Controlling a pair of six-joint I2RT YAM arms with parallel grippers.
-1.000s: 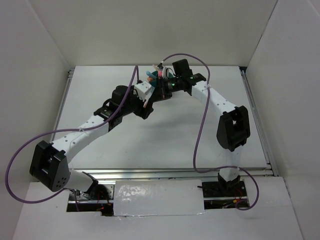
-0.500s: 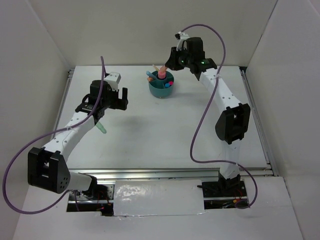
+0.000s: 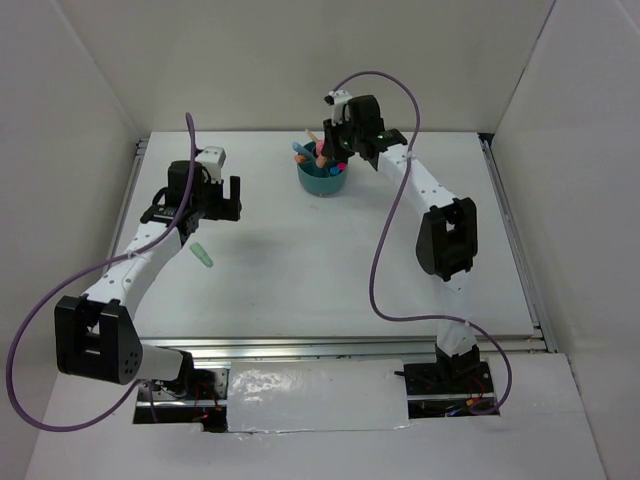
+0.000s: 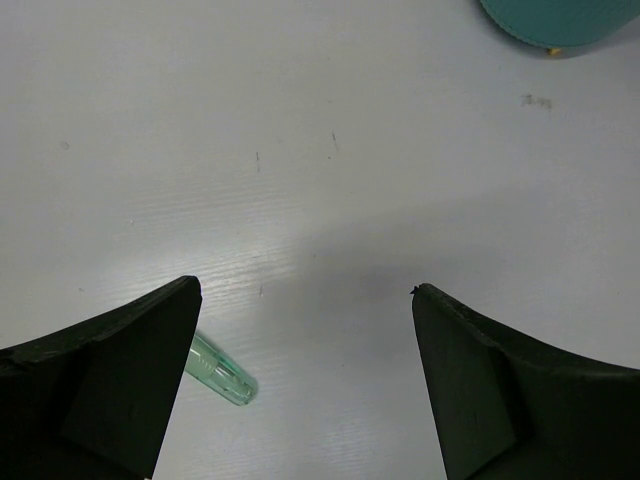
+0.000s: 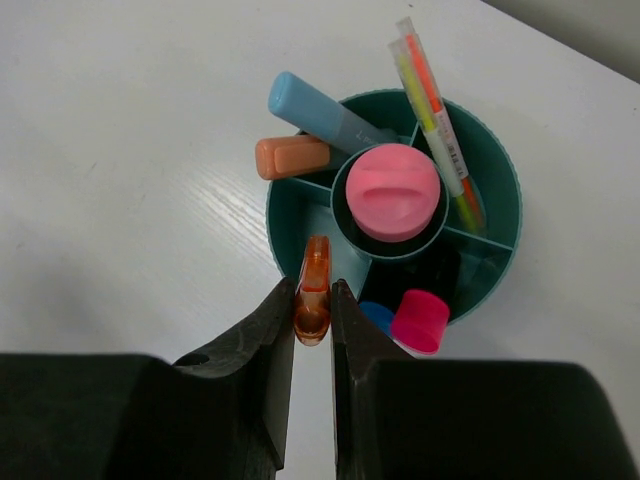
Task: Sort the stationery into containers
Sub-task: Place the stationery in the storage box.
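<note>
The overhead camera is looking down from high at 6 o'clock, taking in the whole white table (image 3: 300,280). The left wrist camera is hanging close over it, catching a mint green pen (image 4: 222,369) at 7 o'clock and the teal organizer cup (image 4: 555,20) at 1 o'clock. The right wrist camera is staring down into that cup from close by. The overhead view is sharing both.

The left fingers (image 4: 100,380) hide part of the mint pen (image 4: 222,371).

One teal cup (image 5: 495,200), and I count seven pieces (image 5: 391,190) standing in it. One orange pen (image 5: 314,290) besides, one mint pen (image 4: 222,372) on the table (image 4: 300,150): nine pieces.
</note>
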